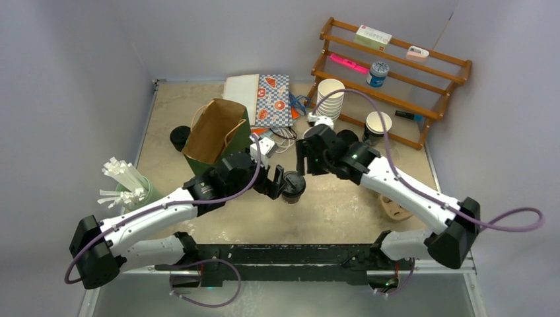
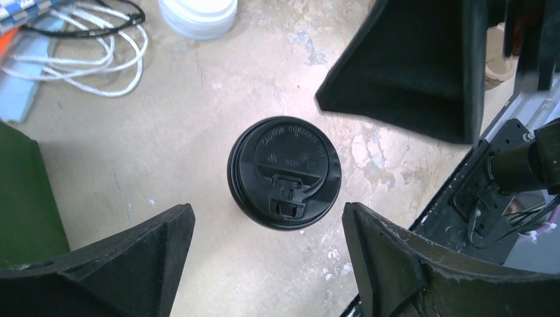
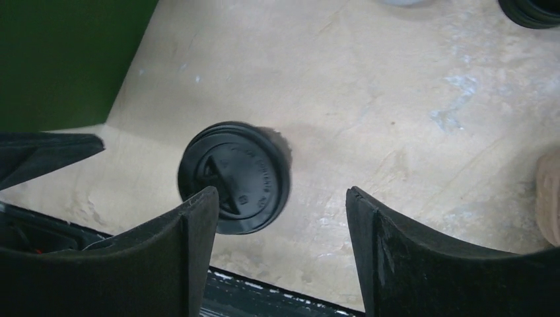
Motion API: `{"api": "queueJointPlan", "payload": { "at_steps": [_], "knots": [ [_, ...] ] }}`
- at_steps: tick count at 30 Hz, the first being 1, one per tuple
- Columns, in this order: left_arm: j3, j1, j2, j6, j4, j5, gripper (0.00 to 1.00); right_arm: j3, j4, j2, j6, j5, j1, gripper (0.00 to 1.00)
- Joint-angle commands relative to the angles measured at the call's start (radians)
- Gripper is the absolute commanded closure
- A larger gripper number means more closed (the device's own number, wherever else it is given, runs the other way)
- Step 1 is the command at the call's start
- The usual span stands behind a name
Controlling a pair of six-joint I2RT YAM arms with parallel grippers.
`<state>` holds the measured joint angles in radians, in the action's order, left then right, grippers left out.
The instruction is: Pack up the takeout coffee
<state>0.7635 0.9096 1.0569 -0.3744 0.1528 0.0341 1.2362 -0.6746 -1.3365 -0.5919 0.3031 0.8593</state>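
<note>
The takeout coffee (image 1: 293, 187) is a small cup with a round black lid, standing upright on the table. It shows lid-up in the left wrist view (image 2: 284, 173) and the right wrist view (image 3: 234, 177). My left gripper (image 1: 277, 181) is open just left of the cup, whose lid sits just beyond the fingertips with nothing held (image 2: 267, 211). My right gripper (image 1: 308, 158) hangs open above and behind the cup, empty (image 3: 280, 195). The cup lies just beyond the tip of its left finger (image 3: 191, 231). The open paper bag (image 1: 214, 132), brown inside and green outside, stands left of both grippers.
A stack of white cups (image 1: 330, 98) and a wooden rack (image 1: 396, 72) stand at the back right. A holder of white sticks (image 1: 125, 185) is at the left and a black lid to the left of the bag. White lids (image 2: 198, 13) and cables (image 2: 79, 53) lie beyond the cup.
</note>
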Motion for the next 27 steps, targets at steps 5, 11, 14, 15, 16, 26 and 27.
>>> {"api": "queueJointPlan", "payload": {
  "at_steps": [5, 11, 14, 15, 16, 26, 27],
  "knots": [
    [0.092, -0.006, 0.060, 0.303, -0.049, -0.111, 0.10, -0.096, 0.054, 0.126, 0.028, -0.195, -0.224, 0.30],
    [0.300, -0.005, 0.234, 0.424, 0.119, -0.186, 0.08, -0.131, 0.106, 0.147, 0.038, -0.277, -0.261, 0.33],
    [0.387, -0.005, 0.319, 0.447, 0.215, -0.175, 0.07, -0.158, 0.133, 0.174, 0.027, -0.285, -0.268, 0.33],
    [0.403, -0.004, 0.333, 0.448, 0.227, -0.174, 0.07, -0.167, 0.141, 0.182, 0.019, -0.284, -0.271, 0.33],
    [0.416, -0.004, 0.346, 0.444, 0.237, -0.170, 0.07, -0.177, 0.150, 0.191, 0.006, -0.277, -0.273, 0.33],
    [0.531, 0.050, 0.472, 0.394, 0.366, -0.058, 0.07, -0.325, 0.281, 0.224, -0.048, -0.345, -0.323, 0.41],
    [0.542, 0.056, 0.483, 0.390, 0.380, -0.055, 0.07, -0.332, 0.292, 0.221, -0.047, -0.365, -0.331, 0.41]
  ]
}}
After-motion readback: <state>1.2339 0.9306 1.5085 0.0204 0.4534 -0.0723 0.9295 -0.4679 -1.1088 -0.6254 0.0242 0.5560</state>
